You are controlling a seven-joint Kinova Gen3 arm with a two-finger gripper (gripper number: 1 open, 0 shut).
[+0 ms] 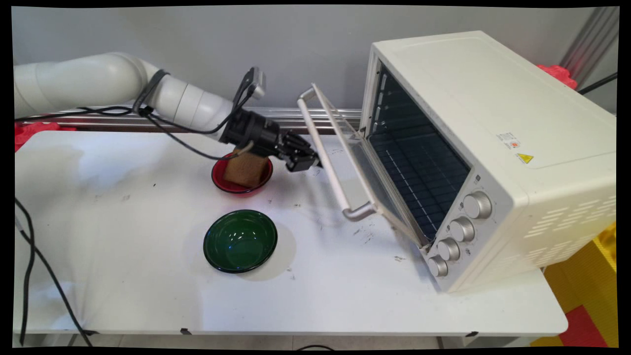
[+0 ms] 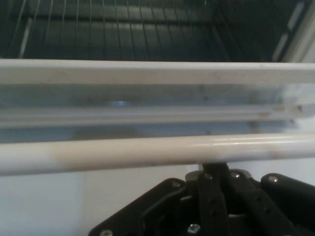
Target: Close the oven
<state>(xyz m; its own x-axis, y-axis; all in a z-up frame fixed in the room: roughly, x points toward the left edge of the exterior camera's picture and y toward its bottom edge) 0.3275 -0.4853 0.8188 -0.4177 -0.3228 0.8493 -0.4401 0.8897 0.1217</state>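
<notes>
A white toaster oven (image 1: 498, 148) stands at the right with its glass door (image 1: 367, 172) hanging half open. My gripper (image 1: 311, 161) is at the door's white handle bar (image 1: 326, 162), touching it about halfway along. In the hand view the handle bar (image 2: 123, 153) runs straight across just over my gripper (image 2: 214, 171), whose fingers stand together, shut, with nothing between them. Past the bar lie the door glass (image 2: 147, 98) and the dark oven rack (image 2: 123, 29).
Under the wrist a red plate (image 1: 219, 181) carries a brown block (image 1: 245, 170). A dark green bowl (image 1: 240, 240) sits nearer the front of the white table (image 1: 123, 276). Black cables hang from the arm and at the left edge.
</notes>
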